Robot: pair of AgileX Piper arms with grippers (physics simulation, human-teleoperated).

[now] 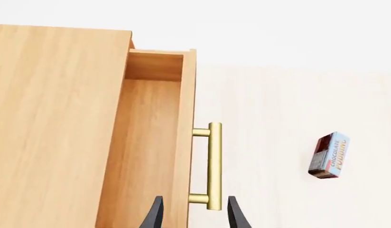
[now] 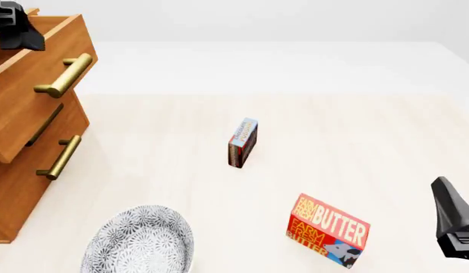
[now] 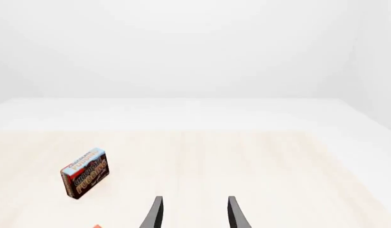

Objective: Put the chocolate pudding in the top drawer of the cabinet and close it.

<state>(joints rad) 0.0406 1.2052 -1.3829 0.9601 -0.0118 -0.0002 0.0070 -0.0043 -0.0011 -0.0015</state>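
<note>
The cabinet (image 2: pixel 22 187) is seen at the far left of the table (image 2: pixel 333 119) in the front view. Its top drawer (image 2: pixel 33 99) is pulled out, well past the lower drawer (image 2: pixel 37 165), and its interior is seen bare in the left wrist view. The brass bar handle (image 1: pixel 214 166) of the top drawer is free; nothing is clamped on it.

The left gripper (image 1: pixel 194 216) is held above the open drawer. Its jaws are spread apart, with the near end of the handle and the drawer front seen between the fingertips in the wrist view; contact cannot be told.

The chocolate pudding (image 2: pixel 243 142) is found standing on edge on the table near the middle, well apart from the cabinet and outside the drawer. It is also recorded in the left wrist view (image 1: pixel 329 155) and the right wrist view (image 3: pixel 85 173).

The right gripper (image 3: pixel 194 213) is kept low at the right side, its jaws released and nothing held between them; the pudding lies well apart from it.

A red butter box (image 2: pixel 328 230) is noted nearer the front, and a patterned bowl (image 2: pixel 139 242) at the front left, near the cabinet's base.
</note>
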